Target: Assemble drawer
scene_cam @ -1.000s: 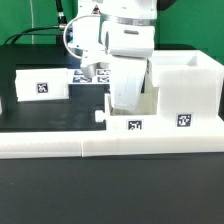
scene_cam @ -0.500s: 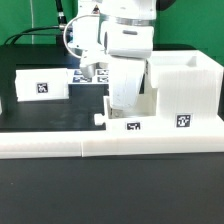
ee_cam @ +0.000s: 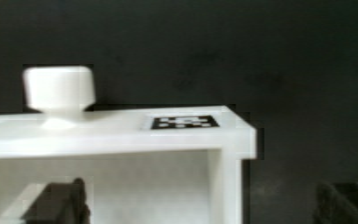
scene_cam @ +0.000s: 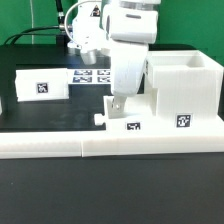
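Tray: the small white tray with its knob sits against the low front wall, just beside the tall housing.
Gripper: the gripper hangs right over the tray, fingers spread wide, holding nothing.
Feel: probably light, stiff, slick plastic; may slide if nudged.
Hold: best across a thin side wall, not the knob.

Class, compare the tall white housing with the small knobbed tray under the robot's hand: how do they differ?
The housing stands much taller than the tray. The tray shows a small knob; the housing shows none. The hand hangs over the tray, not the housing. Both are white and bear square tags.
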Available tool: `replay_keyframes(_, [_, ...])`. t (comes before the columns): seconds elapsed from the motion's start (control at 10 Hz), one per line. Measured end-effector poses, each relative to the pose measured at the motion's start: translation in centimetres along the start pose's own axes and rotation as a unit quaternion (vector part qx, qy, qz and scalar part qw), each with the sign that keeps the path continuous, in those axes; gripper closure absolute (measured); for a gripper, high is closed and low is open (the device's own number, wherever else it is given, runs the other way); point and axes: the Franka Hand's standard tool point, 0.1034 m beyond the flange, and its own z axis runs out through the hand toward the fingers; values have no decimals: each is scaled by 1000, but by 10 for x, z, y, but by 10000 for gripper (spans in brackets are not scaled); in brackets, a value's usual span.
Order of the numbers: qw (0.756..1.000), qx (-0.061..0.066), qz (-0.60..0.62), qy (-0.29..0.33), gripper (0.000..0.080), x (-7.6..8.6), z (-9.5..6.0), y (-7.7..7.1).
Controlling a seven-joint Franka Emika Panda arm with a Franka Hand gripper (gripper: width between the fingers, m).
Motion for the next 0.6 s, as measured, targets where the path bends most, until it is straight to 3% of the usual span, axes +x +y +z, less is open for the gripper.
replay_keyframes(0.1, [1000, -2, -10, -1, 153, -10, -4, 1])
replay_keyframes(0.4, [999, 14, -37, -7, 151, -45, -7, 5])
replay_keyframes(0.6, [999, 15, -36, -6, 151, -45, -6, 4])
